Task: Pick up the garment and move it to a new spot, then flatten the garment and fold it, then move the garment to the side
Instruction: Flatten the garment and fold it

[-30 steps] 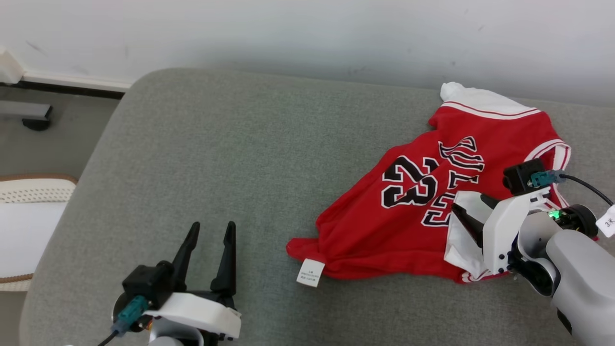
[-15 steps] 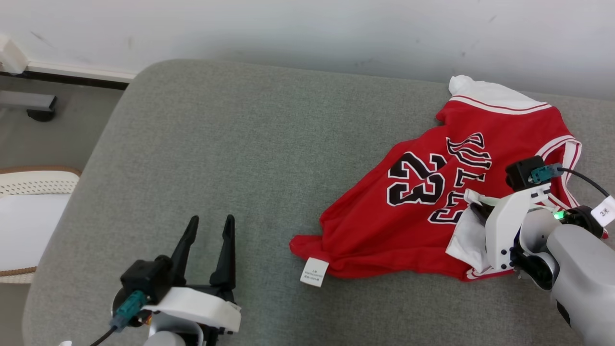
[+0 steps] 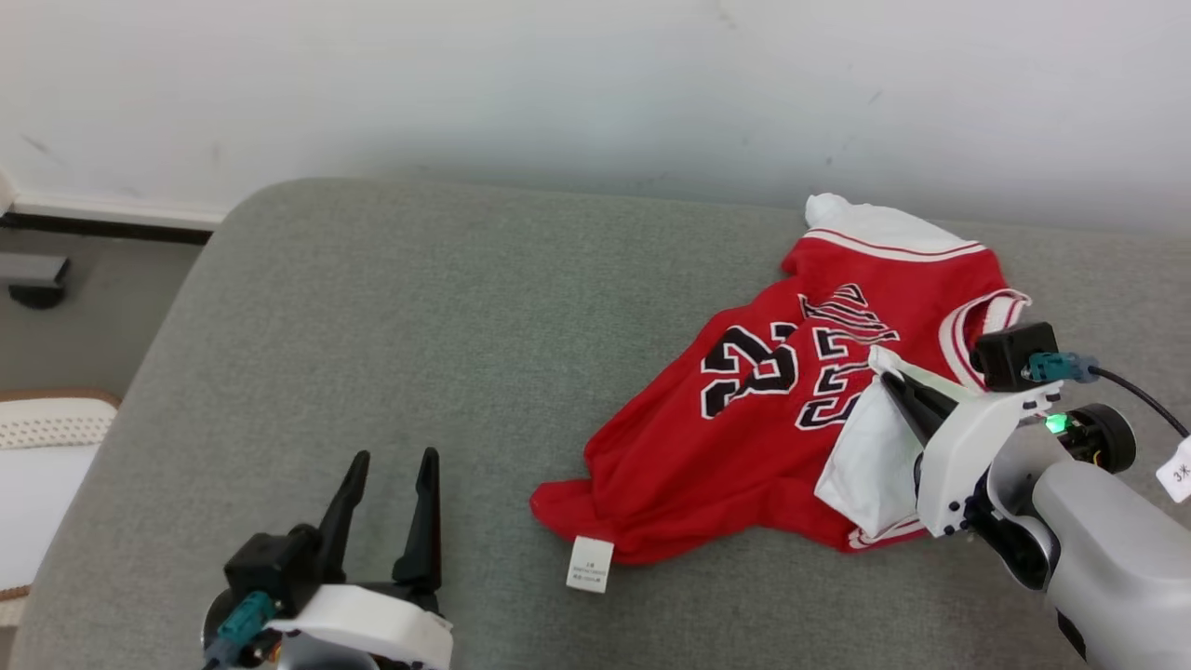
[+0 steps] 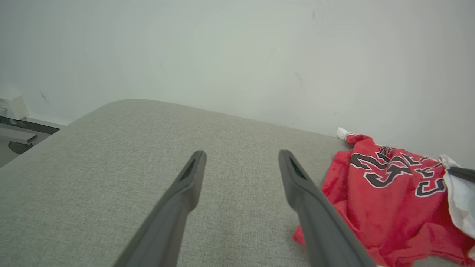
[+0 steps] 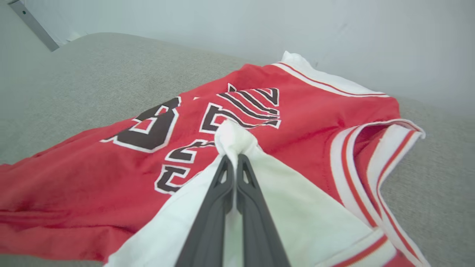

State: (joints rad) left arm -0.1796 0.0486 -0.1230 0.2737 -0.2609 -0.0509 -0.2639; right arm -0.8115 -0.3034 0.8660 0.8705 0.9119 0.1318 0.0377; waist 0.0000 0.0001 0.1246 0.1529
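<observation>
Red garment [image 3: 744,447] on the right half of the bench [image 3: 419,316]; long axis diagonal, hem (white label [image 3: 589,564] attached) toward the near edge, shoulders toward the far right corner. Right gripper [image 5: 234,160] pinches its white fold [image 3: 870,461]; left gripper [image 3: 393,458] spread, empty, near-left.

garment [image 3: 763,447] lies on cushion [image 3: 419,326], toward 3 o'clock, near its back edge; wall [image 3: 558,84] behind at 12; floor [image 3: 84,307] past cushion at 9; label [image 3: 589,564] at garment's 7 o'clock corner, on cushion; right gripper [image 3: 886,378] at 4, on garment's near flap; left gripper [image 3: 393,456] at 7, above bare cushion, well apart from garment
</observation>
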